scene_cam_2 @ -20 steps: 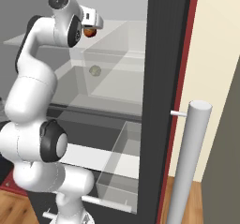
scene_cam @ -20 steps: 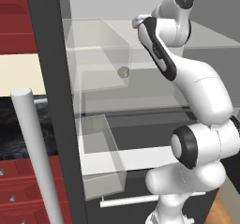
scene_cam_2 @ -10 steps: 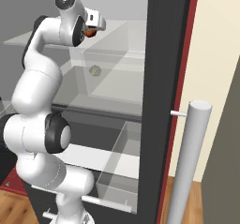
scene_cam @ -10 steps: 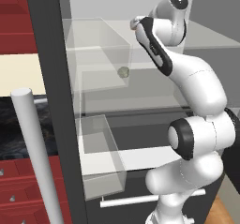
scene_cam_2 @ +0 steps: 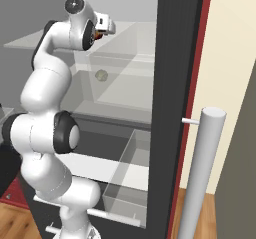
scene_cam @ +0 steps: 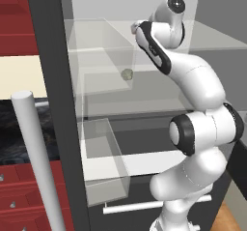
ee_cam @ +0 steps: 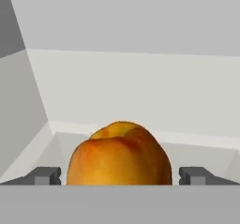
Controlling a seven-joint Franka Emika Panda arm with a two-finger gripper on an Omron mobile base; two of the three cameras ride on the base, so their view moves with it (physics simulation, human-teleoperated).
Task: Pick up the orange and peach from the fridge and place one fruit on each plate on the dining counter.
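Fridge (scene_cam: 53, 56): pincer (ee_cam: 120, 176) straddles peach (ee_cam: 118, 155).

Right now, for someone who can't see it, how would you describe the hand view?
A peach, orange-red with yellow patches, sits close up between the two dark fingertips of the open claw. Behind it lie the pale floor and white walls of the fridge interior.

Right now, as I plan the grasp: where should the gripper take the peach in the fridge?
Grip the peach across its round middle, straight on from the open front. The gripper already has one fingertip on each flank, jaws apart.
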